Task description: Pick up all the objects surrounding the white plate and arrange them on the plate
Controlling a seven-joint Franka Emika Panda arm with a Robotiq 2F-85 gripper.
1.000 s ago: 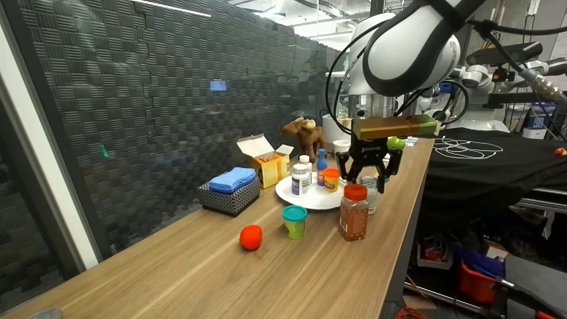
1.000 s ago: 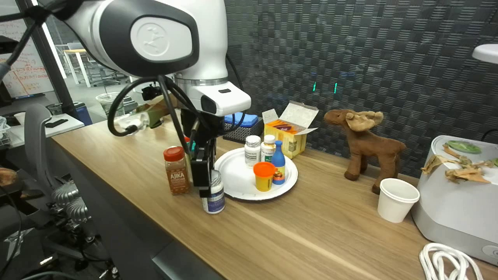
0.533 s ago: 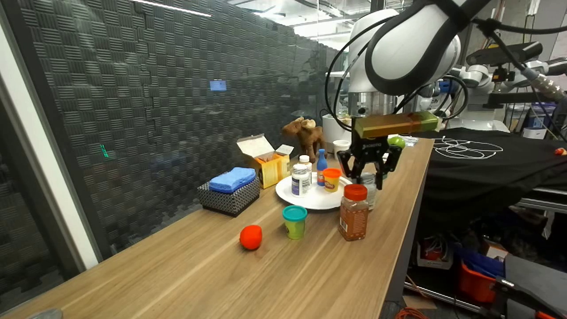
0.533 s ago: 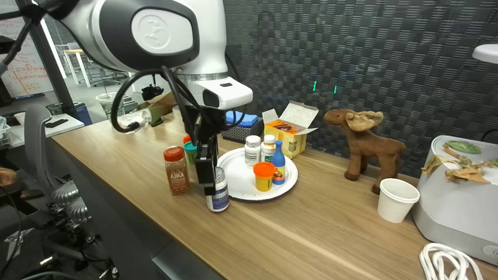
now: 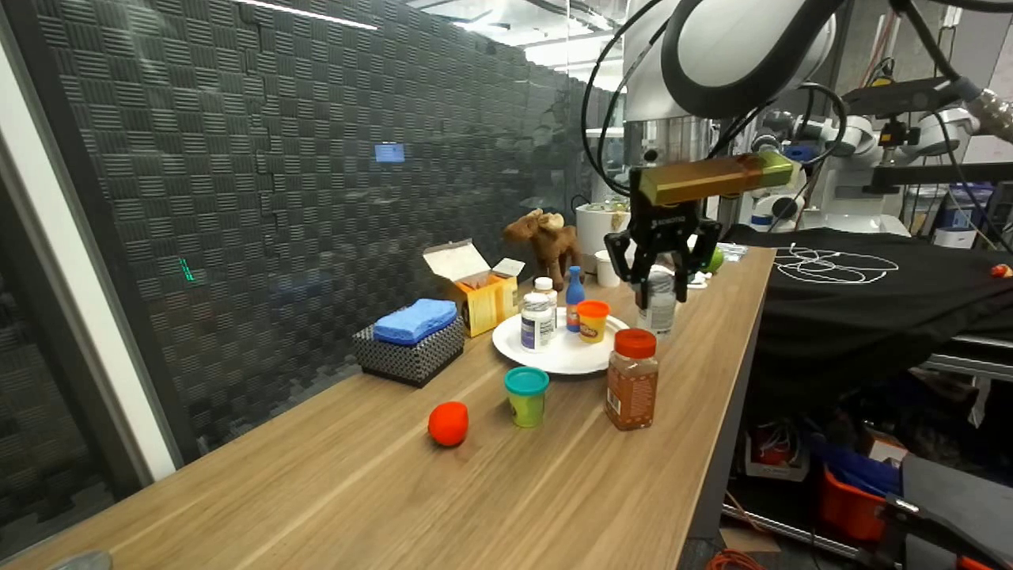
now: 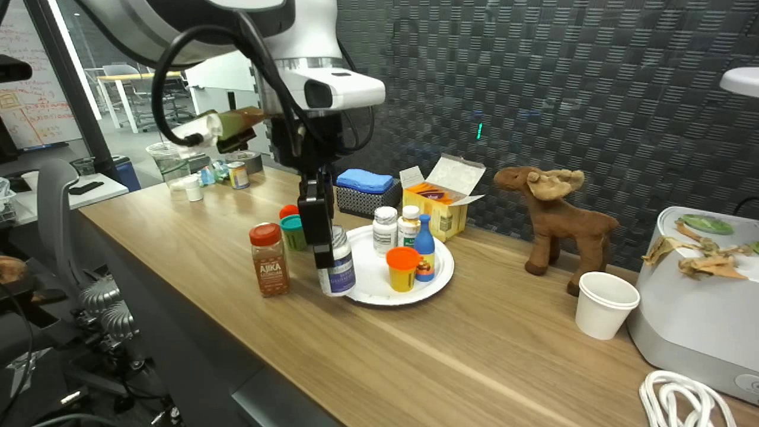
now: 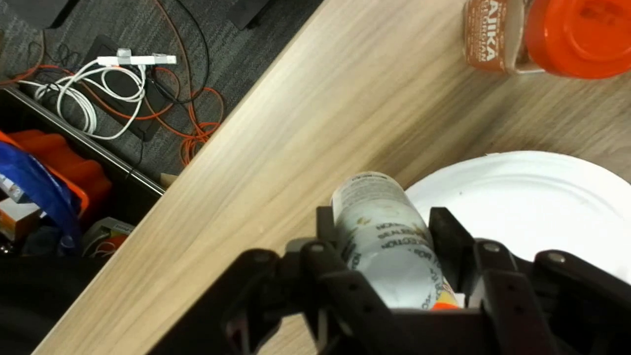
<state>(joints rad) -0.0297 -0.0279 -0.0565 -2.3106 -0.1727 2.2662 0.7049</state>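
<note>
End effector [image 7: 385, 229] tight around white bottle [image 7: 389, 246], aloft

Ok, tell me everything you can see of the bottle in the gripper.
The bottle is white and plastic-looking, with a printed wrap around its top and a label banded in purple-blue, its lettering mostly unreadable. It hangs slightly tilted, held in the gripper, which touches both its sides, apparently clear of the tabletop. It is beside the white plate; rim contact is unclear.
</note>
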